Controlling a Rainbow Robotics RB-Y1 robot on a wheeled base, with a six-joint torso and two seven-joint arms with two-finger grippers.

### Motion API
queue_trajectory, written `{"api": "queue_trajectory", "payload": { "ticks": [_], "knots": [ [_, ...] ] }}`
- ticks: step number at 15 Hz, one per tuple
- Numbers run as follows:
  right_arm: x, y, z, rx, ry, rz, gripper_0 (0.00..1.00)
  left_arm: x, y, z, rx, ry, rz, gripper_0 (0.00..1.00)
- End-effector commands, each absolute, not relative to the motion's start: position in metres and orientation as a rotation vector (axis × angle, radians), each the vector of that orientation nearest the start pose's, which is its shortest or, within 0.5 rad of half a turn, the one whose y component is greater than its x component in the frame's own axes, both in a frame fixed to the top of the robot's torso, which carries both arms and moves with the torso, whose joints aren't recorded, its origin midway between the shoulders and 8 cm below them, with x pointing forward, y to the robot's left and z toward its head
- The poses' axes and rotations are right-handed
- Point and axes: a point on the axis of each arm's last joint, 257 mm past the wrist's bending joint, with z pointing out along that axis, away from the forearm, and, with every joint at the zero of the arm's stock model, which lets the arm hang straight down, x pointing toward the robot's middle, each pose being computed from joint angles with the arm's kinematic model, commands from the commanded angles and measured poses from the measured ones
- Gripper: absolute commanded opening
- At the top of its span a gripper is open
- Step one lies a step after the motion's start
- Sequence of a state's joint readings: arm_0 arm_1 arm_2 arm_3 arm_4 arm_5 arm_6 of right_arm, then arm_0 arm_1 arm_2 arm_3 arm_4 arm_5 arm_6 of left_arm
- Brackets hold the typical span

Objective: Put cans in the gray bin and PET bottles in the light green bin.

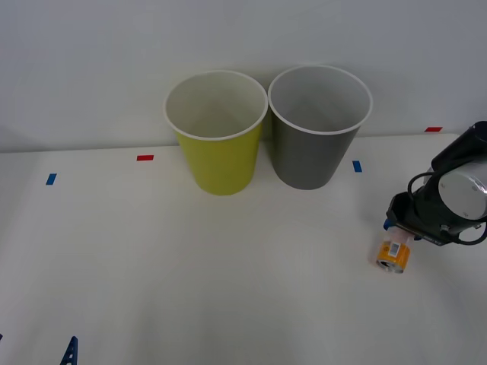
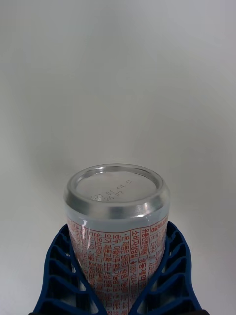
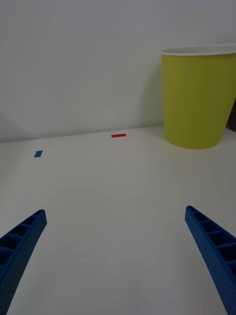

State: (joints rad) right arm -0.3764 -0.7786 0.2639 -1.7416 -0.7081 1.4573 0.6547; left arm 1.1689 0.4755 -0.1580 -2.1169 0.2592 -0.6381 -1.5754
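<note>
We note a plain white table point(image 1: 190, 289) against a pale wall point(image 1: 91, 61), with red and blue tape marks point(image 1: 144, 157) near the back edge. The light green bin point(image 1: 218, 137) and gray bin point(image 1: 316, 133) stand side by side there. At right, the right gripper point(image 2: 118, 290) clamps the can point(image 2: 117, 221) low over the table. The left gripper point(image 3: 118, 256) waits at near left, fingers apart.

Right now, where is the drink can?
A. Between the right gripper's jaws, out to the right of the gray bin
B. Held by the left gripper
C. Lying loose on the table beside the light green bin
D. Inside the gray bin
A: the right gripper has its blue jaws closed on the drink can, off to the right of the gray bin.
</note>
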Motion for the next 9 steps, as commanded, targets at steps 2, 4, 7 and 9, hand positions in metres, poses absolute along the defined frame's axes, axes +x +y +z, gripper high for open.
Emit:
{"api": "queue_trajectory", "payload": {
  "ticks": [2, 4, 7, 9],
  "knots": [
    [0.457, -0.305, -0.256, 0.538, 2.55, 0.161, 0.0, 0.2, 0.302, -0.224, 0.054, 1.595, 0.024, 0.97],
    [0.452, -0.31, -0.242, 0.489, 2.48, 0.138, 0.0, 0.2, 0.302, -0.224, 0.054, 1.595, 0.024, 0.97],
    [0.444, -0.309, -0.214, 0.474, 2.353, 0.153, 0.0, 0.2, 0.302, -0.224, 0.054, 1.595, 0.024, 0.97],
    [0.44, -0.308, -0.195, 0.435, 2.282, 0.14, 0.0, 0.2, 0.302, -0.224, 0.054, 1.595, 0.024, 0.97]
  ]
}}
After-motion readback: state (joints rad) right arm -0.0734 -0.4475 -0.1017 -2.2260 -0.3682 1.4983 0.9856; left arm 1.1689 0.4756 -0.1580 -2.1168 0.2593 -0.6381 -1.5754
